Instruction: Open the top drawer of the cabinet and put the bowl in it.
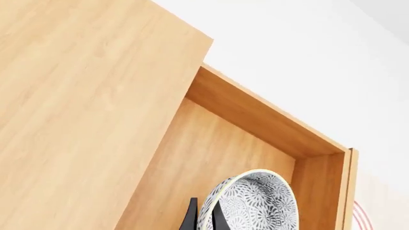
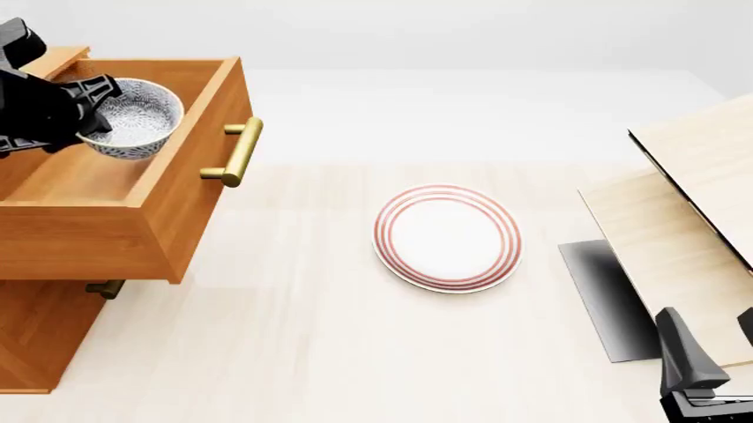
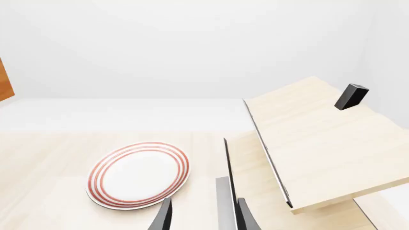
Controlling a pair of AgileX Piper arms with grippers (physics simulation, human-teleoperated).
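Right claw [image 2: 718, 352] apart and idle near pale furniture [image 2: 694, 220], ringed plate [image 2: 447, 238] mid-table, left claw [image 2: 88, 110] gripping bowl [image 2: 139, 119] over open top drawer [image 2: 130, 211]

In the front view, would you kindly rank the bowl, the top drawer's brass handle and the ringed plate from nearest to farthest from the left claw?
1. The bowl, held in the left claw over the open top drawer.
2. The brass handle, on the drawer's front.
3. The ringed plate, mid-table.

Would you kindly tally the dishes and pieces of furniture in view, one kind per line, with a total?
Bowls: 1, the bowl
Plates: 1, the red-ringed plate
Cabinets: 1, the cabinet
Pale wood furniture: 1
Total: 4
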